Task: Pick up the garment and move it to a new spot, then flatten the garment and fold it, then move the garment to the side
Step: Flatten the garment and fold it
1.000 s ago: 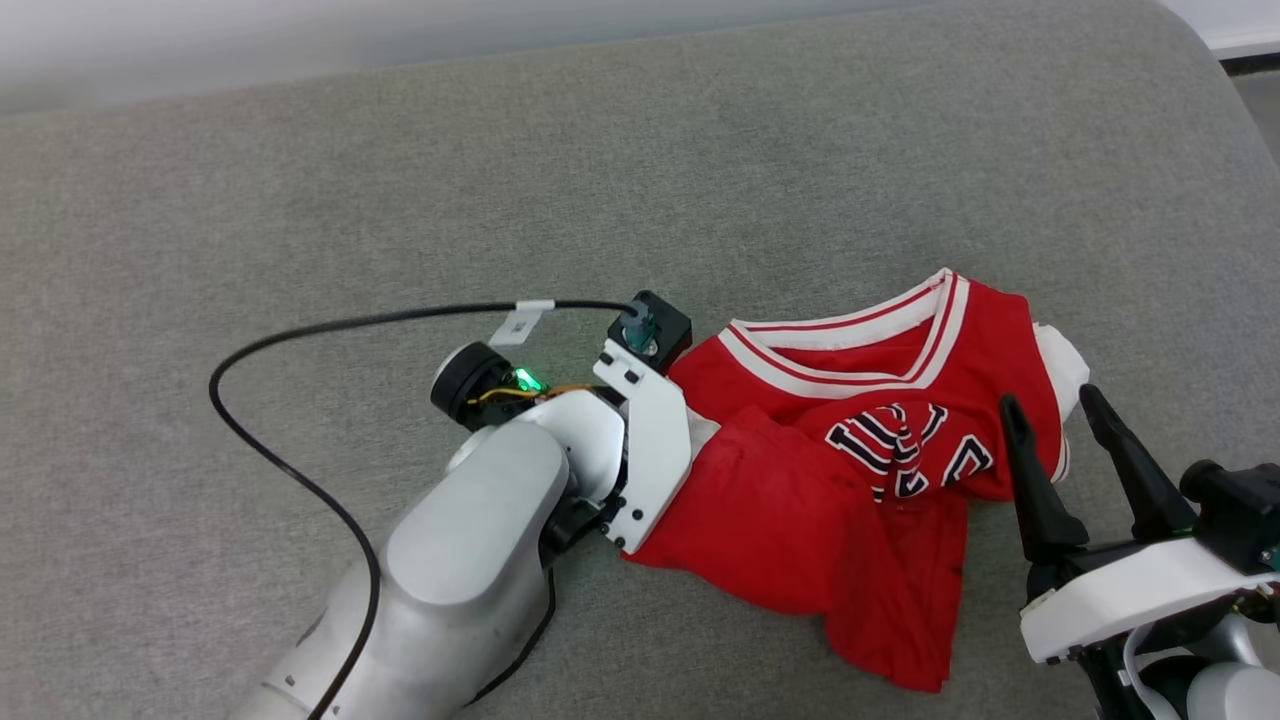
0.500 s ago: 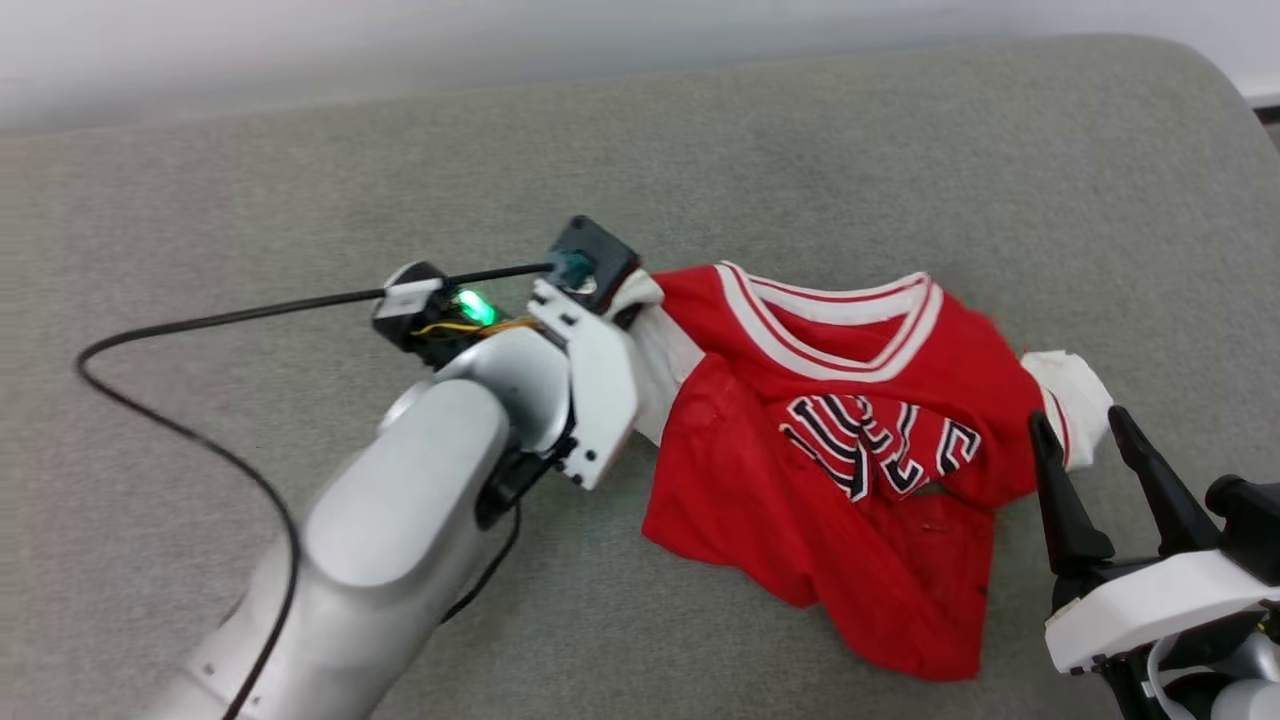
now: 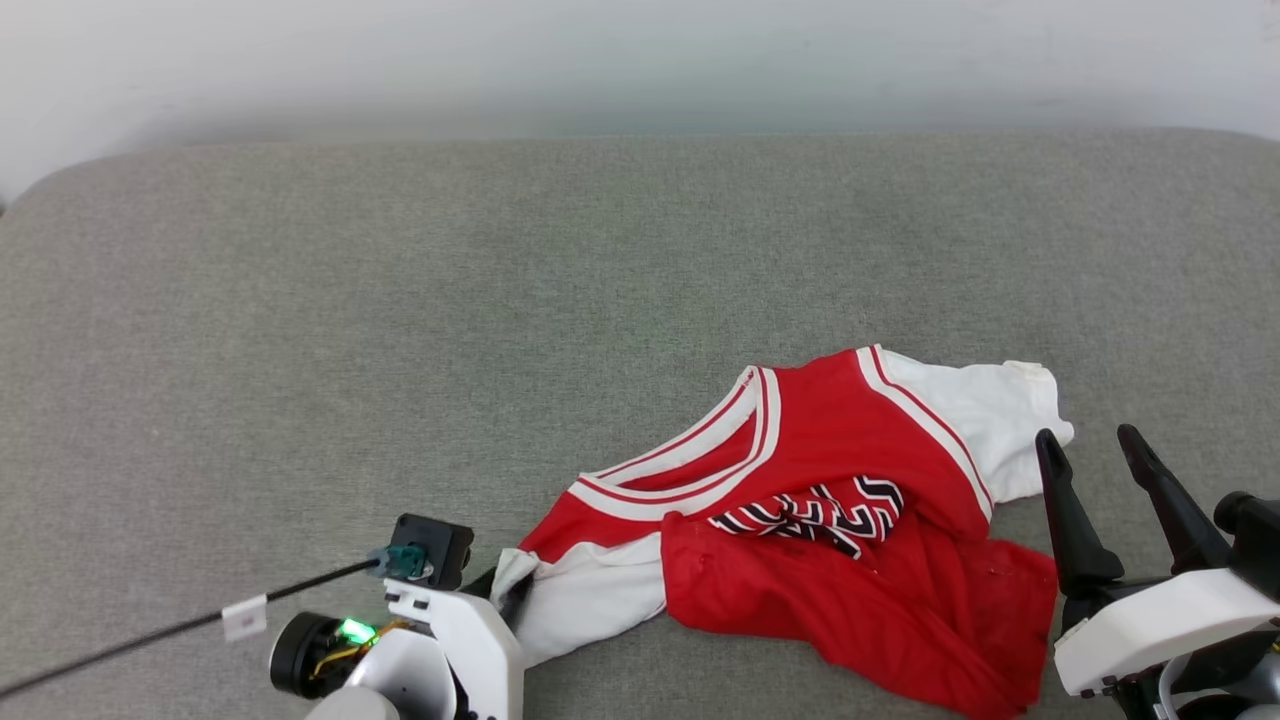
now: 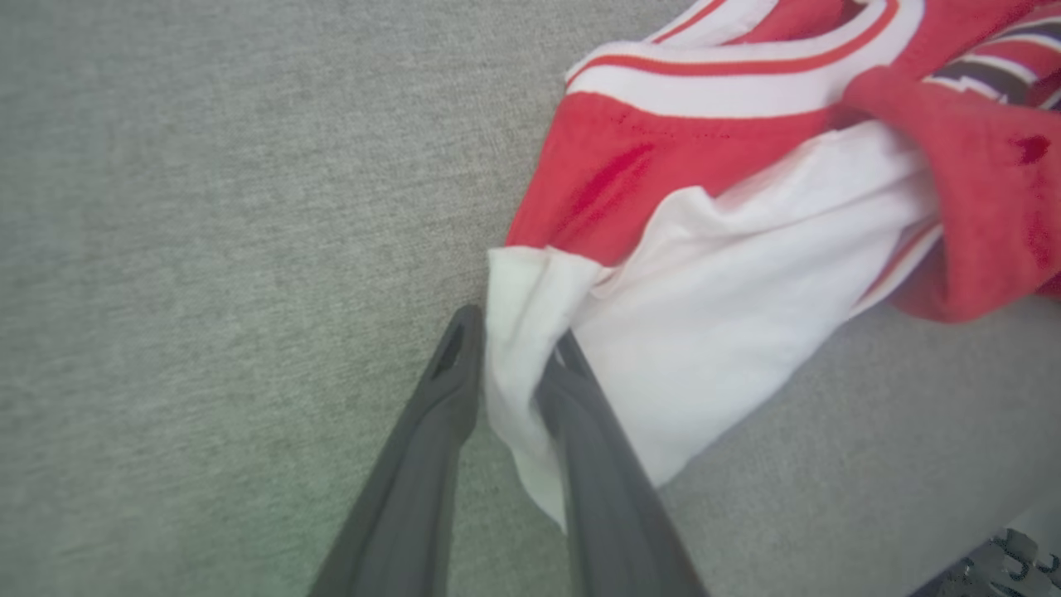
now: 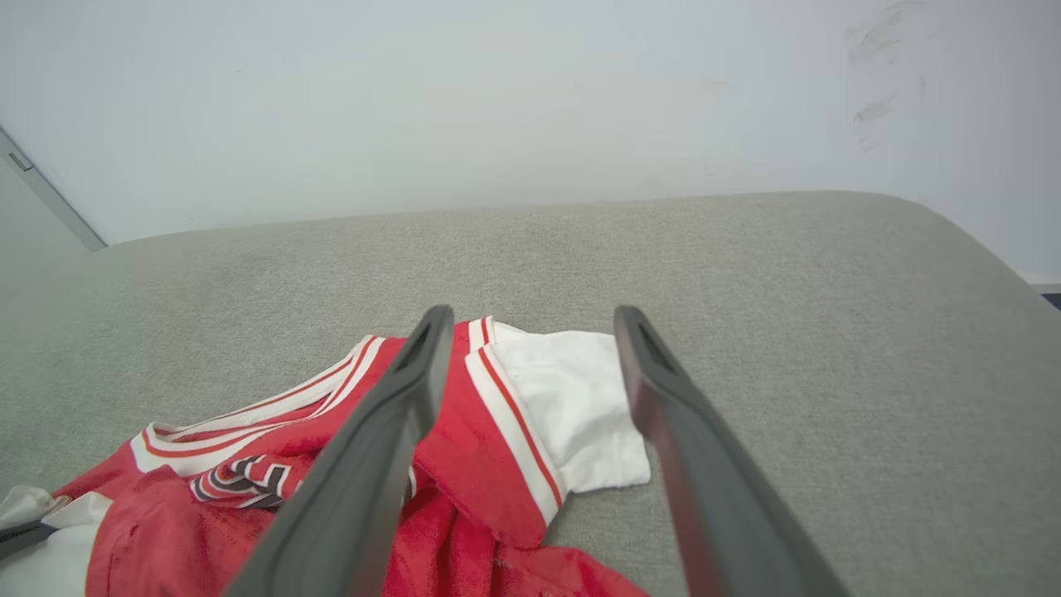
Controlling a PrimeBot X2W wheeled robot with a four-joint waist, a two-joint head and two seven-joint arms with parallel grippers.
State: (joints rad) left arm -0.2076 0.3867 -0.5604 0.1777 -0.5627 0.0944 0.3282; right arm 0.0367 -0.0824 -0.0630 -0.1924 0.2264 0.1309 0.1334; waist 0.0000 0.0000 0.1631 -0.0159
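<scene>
The garment lies crumpled at the near right of the grey cushion, its black lettering bunched into folds and unreadable. The left gripper has its fingers clenched on the edge of the left-hand white sleeve; in the head view their dark tips show at the cuff. The right gripper hovers with fingers released just beside the right-hand white sleeve, its arm cut off by the frame.

The red, white-sleeved garment lies crumpled on the grey cushion.
</scene>
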